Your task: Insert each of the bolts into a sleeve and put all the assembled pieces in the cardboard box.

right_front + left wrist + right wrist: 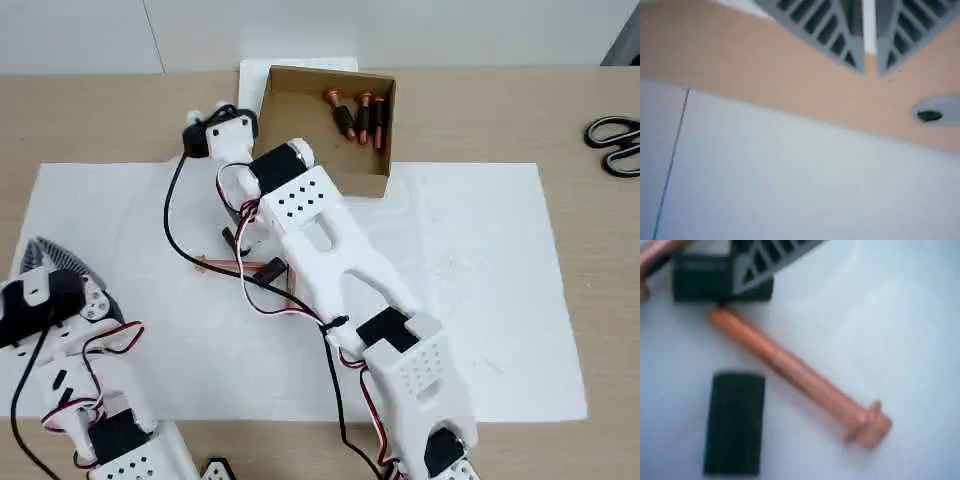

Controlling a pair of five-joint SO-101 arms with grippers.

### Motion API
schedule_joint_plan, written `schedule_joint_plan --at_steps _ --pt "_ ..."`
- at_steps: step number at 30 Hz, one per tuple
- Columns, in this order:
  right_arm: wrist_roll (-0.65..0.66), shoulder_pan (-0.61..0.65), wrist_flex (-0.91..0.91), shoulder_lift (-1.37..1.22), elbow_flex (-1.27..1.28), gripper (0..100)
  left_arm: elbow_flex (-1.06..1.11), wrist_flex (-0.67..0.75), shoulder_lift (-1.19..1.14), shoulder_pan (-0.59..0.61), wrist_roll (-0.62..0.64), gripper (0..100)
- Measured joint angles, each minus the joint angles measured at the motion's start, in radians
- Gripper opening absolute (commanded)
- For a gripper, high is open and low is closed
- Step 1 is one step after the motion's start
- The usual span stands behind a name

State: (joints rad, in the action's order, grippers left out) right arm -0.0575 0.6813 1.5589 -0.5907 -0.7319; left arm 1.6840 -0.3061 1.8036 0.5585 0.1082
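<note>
Bolt lies loose on paper beside a black sleeve, right hand hovering close, apparently to pair them, its grip unreadable; the cardboard box waits at its 1 o'clock.

- Cardboard box: open, brown and shallow, at the upper middle of the frame.
- Assembled pieces: three copper bolts, each in a dark sleeve, lying side by side in the box's upper right part, heads toward the far wall.
- Loose bolt: copper, with a flanged head, lying flat on the white sheet.
- Sleeve: black and ribbed, on its side just beside the loose bolt's shank.
- Second sleeve: black, near that bolt's plain tip.
- Second bolt: copper, beside the second sleeve.
</note>
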Motion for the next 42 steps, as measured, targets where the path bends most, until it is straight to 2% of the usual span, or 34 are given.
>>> schedule_joint_plan --at_steps 8,35,37,40,42 --pt "0.069 0.038 -0.138 -0.12 0.0 19.9 0.0 -0.057 0.0 0.009 0.13 1" --pt "0.078 0.077 -0.344 -0.301 -0.005 19.5 0.0 -0.06 0.0 0.009 0.137 1" --pt "0.078 0.075 -0.344 -0.311 -0.018 14.2 0.0 -0.06 0.0 0.009 0.137 1" --pt "0.078 0.069 -0.344 -0.315 -0.023 0.0 0.0 -0.06 0.0 0.009 0.137 1" --pt "0.08 0.061 -0.344 -0.316 -0.031 2.5 0.0 -0.06 0.0 0.009 0.137 1"
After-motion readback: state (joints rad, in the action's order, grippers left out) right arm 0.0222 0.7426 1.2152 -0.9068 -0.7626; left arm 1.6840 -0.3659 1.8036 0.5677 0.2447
